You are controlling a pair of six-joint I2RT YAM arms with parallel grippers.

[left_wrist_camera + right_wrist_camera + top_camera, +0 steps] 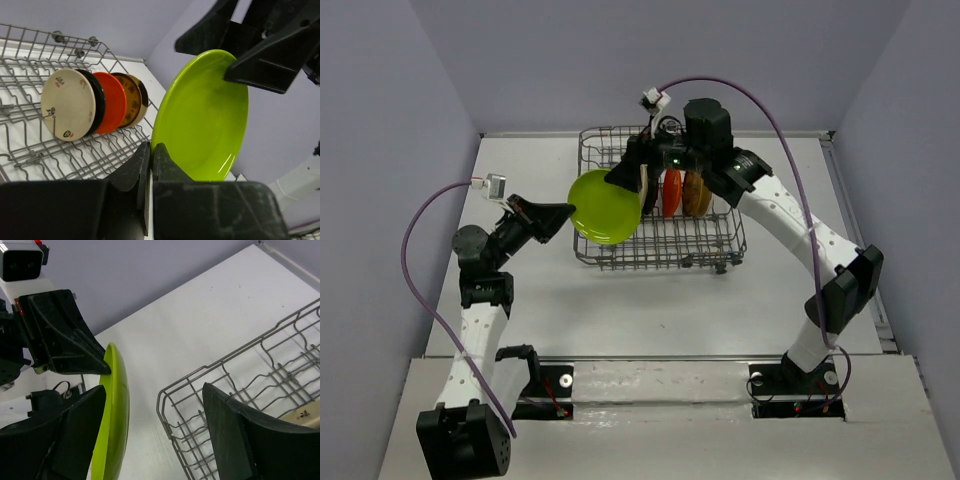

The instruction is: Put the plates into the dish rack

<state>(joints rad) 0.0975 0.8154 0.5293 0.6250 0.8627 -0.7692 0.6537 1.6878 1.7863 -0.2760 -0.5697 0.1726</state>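
Observation:
The lime green plate is held tilted, face up, in the air at the dish rack's left side. My left gripper is shut on its lower left rim. My right gripper is open and straddles the plate's top rim, with one finger close against the plate and the other well apart from it. In the dish rack, a cream plate, a black plate, an orange-red plate and a dark brown plate stand upright in a row.
The rack sits at the back centre of the white table, close to the purple back wall. A low rim edges the table on the right. Purple cables arc over both arms.

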